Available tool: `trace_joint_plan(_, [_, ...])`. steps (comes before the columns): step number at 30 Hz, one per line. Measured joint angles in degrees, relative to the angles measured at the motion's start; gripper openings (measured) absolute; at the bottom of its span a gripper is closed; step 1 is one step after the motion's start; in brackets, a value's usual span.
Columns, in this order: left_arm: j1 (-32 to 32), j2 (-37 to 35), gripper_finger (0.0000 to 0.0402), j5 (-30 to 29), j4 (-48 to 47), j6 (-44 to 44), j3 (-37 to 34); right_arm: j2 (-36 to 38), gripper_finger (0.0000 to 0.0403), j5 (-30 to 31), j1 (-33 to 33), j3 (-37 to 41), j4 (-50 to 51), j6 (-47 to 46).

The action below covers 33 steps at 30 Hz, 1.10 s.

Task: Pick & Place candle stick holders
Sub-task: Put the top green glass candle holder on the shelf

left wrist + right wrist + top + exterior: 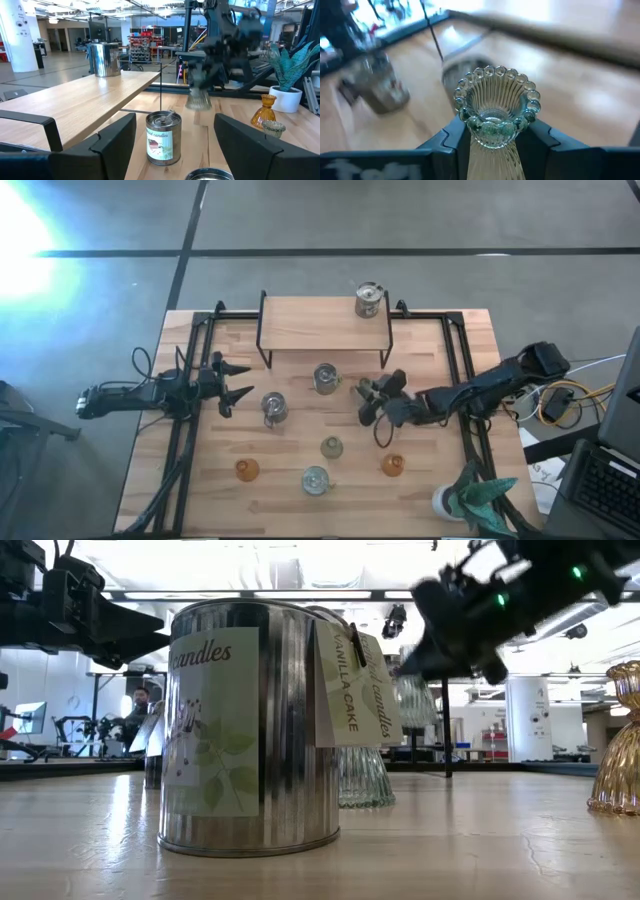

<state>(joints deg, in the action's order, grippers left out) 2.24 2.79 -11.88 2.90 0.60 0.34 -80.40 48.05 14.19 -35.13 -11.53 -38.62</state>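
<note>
Front tin: "candles", "VANILLA CAKE" | right pincer clamps green holder | left pincer apart

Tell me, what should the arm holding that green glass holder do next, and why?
Probably carry it up toward the raised shelf. The right gripper is shut on the pale green holder, already lifted off the table, and one silvery tin sits on that shelf.

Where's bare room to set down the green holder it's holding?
Free: most of the raised shelf left of its tin, and the strip between that shelf and the left end effector. Crowded: in front of the right end effector, which grips the green holder.
</note>
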Motion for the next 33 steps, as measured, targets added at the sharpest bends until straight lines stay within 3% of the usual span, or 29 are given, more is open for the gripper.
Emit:
trace_joint_plan(7, [-0.02, 0.0, 0.0273, 0.0, 0.0, 0.0, 0.0, 6.43, 0.0115, 0.11, -4.87, -7.8, 9.78, 6.41])
trace_joint_plan(13, [0.0, -0.02, 0.0273, 0.0, 0.0, 0.0, 0.0, 5.98, 0.0115, -2.0, -10.56, -18.5, 15.6, 12.63])
trace_joint_plan(19, [0.0, -0.02, 0.0273, 0.0, 0.0, 0.0, 0.0, -0.82, 0.0115, -4.22, -16.27, -29.94, 23.15, 13.07])
trace_joint_plan(24, [0.0, 0.0, 0.0273, -0.01, 0.0, 0.0, 0.0, -7.3, 0.0115, -4.12, -19.73, -36.29, 23.45, 12.91])
trace_joint_plan(33, [-0.02, 0.04, 0.0273, 0.0, 0.0, 0.0, 0.0, -18.12, 0.0115, 2.73, -22.14, -44.82, 23.08, 13.13])
